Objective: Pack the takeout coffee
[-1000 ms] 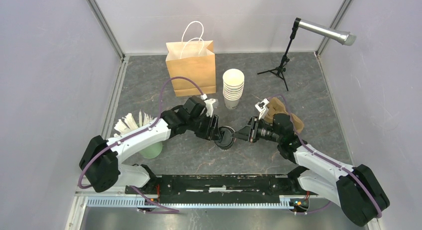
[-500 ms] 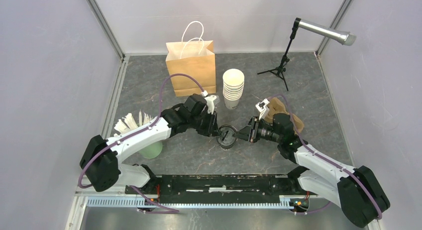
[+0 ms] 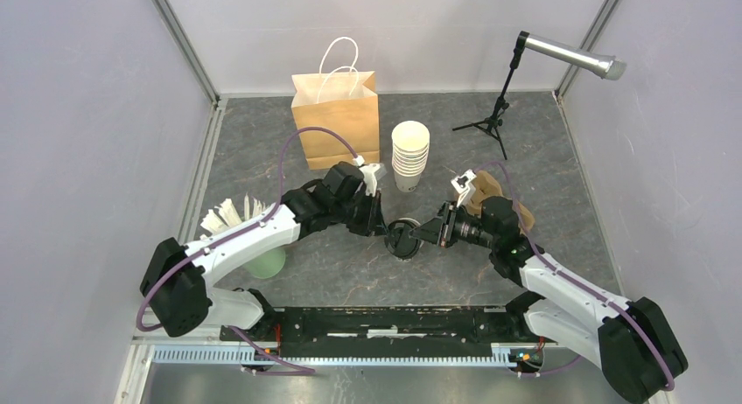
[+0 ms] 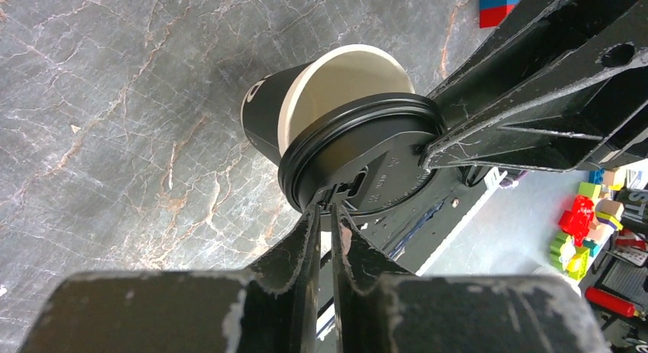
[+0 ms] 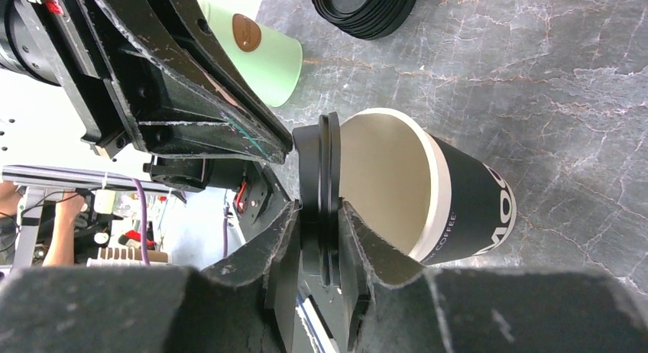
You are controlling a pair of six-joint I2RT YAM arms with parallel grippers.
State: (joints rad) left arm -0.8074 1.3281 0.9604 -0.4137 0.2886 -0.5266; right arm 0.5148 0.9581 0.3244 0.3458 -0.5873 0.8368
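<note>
With right claw (image 5: 321, 209) alone clenched on the black lid (image 4: 367, 170), square it to the upright cup (image 5: 466, 208), then press evenly

From above, the black lid (image 3: 402, 239) largely hides the cup (image 5: 451, 208) under it. The lid pile (image 5: 365, 9) is cut off by the right wrist view's top edge.

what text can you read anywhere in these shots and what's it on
"COFFEE": small white print on the black side of the cup.
"MO": large white letters on the same cup, the rest curves out of sight.
Brown badge on the green cup: too blurred to read.
</note>
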